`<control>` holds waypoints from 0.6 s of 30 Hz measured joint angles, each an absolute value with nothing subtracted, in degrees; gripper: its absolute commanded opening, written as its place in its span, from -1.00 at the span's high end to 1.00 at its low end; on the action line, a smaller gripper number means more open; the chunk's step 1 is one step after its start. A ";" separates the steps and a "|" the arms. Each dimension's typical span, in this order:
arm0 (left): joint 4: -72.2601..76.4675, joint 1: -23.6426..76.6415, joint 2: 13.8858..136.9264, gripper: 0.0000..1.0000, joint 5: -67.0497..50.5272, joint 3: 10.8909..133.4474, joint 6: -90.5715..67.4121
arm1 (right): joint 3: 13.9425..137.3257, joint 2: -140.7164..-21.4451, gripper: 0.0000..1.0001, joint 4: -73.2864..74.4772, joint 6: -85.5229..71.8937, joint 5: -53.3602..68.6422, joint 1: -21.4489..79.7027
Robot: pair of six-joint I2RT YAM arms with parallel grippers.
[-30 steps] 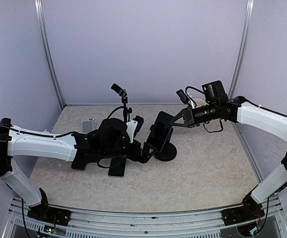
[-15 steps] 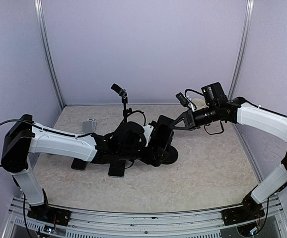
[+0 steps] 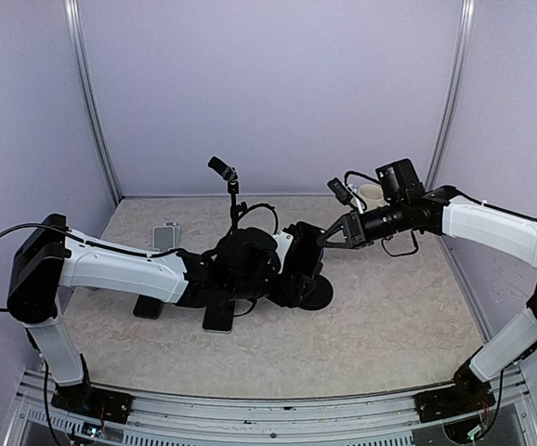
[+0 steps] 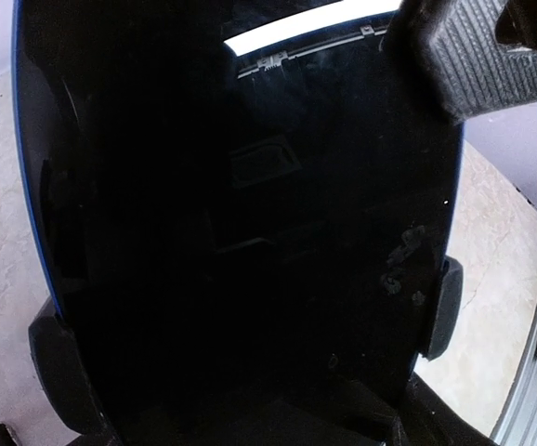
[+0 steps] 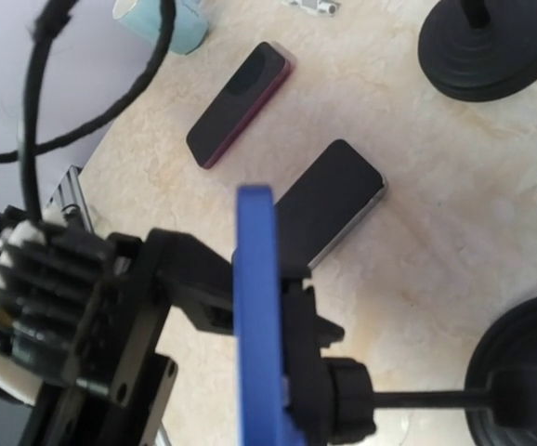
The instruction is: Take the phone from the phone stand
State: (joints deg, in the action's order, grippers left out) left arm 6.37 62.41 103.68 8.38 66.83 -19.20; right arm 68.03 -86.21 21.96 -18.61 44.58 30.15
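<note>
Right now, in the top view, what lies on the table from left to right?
From the left: pale phone → dark phone at the front → phone on the stand → pale round thing at the back.

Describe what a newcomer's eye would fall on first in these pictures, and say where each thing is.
Both arms meet in the middle of the table at the phone on its stand. The left gripper is closed on the phone's sides and the right gripper is at its top edge. The phone's black screen fills the left wrist view. A red-edged phone and a dark phone lie flat nearby.
</note>
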 measured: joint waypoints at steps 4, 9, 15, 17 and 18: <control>7.35 62.59 103.68 -0.01 9.02 66.19 -19.29 | 67.02 -85.65 -0.05 21.12 -19.20 44.58 30.20; 8.19 62.76 103.68 0.05 9.54 65.30 -19.86 | 61.76 -81.03 -0.65 15.57 -21.06 45.36 30.15; 8.45 62.76 103.68 0.11 9.54 65.17 -19.90 | 51.03 -75.07 -0.60 5.65 -26.81 47.59 29.39; 8.47 62.76 103.68 0.13 9.54 65.14 -19.92 | 48.47 -74.78 -0.53 2.37 -28.67 47.88 29.39; 8.49 62.78 103.66 0.13 9.54 65.14 -19.92 | 47.00 -74.76 -0.51 0.54 -29.78 47.88 29.39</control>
State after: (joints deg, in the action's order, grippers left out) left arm 8.49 62.78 103.66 9.54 65.14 -19.92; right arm 47.00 -74.76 0.54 -29.78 47.88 29.39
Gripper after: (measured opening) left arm 0.705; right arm 0.785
